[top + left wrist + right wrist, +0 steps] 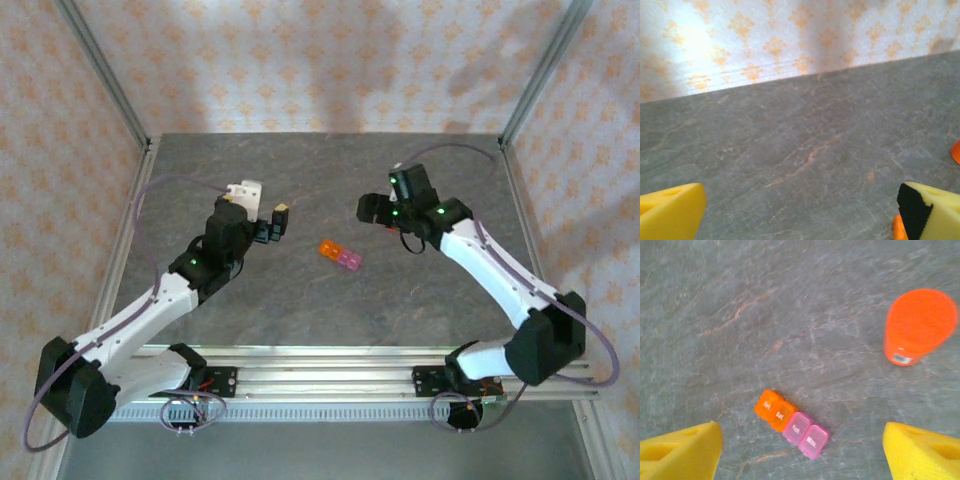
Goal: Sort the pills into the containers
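Note:
The containers are a short row of tiny lidded boxes, two orange point(774, 410) and two pink point(806, 435), lying at mid-table point(340, 254) with their lids down. The pills are out of view. My right gripper point(800, 445) hovers above the row with its yellow fingers point(680, 452) spread wide and nothing between them; from above it sits right of the row point(380, 215). My left gripper point(260, 208) is left of the row, open and empty, with its fingertips point(670, 210) far apart over bare table.
An orange-red cylindrical bottle point(920, 327) stands upright on the table to the right of the row. Two small orange slivers point(956, 151) show at the right edge of the left wrist view; I cannot tell what they are. Metal frame posts point(100, 70) and patterned walls enclose the grey table point(300, 310).

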{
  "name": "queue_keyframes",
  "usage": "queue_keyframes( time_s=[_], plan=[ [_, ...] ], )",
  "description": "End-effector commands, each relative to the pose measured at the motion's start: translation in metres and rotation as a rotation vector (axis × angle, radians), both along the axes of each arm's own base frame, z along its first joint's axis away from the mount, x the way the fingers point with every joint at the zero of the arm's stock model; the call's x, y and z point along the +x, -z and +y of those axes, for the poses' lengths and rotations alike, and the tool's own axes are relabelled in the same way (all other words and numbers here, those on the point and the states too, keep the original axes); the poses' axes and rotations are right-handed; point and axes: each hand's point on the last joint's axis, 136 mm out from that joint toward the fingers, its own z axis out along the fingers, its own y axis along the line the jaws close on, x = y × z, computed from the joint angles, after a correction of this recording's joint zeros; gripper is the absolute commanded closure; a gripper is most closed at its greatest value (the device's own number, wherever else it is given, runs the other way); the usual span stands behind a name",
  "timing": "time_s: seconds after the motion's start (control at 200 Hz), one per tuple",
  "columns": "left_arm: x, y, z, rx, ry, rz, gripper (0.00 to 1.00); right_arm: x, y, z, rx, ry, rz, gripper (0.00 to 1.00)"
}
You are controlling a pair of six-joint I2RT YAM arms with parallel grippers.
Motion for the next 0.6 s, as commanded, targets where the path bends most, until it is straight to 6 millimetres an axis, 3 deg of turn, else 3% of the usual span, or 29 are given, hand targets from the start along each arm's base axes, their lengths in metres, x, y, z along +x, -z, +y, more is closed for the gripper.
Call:
queue_keyframes(
  time_s=[0.0, 0.05, 0.16, 0.22, 0.395, 0.596],
  plan=[
    [-0.005, -0.019, 0.026, 0.014, -0.101, -0.125, 0.0, 0.003, -0.017, -0.032, -0.033, 0.105, -0.099, 0.07],
    [-0.009, -0.02, 0.034, 0.017, -0.129, -0.171, 0.0, 0.003, -0.021, -0.046, -0.05, 0.151, -0.125, 0.0],
    [-0.019, -0.023, 0.054, 0.016, -0.207, -0.275, 0.0, 0.005, -0.02, -0.077, -0.126, 0.268, -0.164, 0.0],
    [-0.023, -0.022, 0.06, 0.037, -0.22, -0.303, 0.0, 0.002, -0.03, -0.099, -0.157, 0.357, -0.211, 0.0],
    [-0.02, -0.012, 0.072, 0.132, -0.247, -0.266, 0.0, 0.0, -0.04, -0.157, -0.22, 0.63, -0.369, 0.0],
    [-0.013, 0.006, 0.112, 0.162, -0.339, -0.244, 0.0, -0.006, -0.044, -0.215, -0.316, 0.879, -0.488, 0.0]
  ],
)
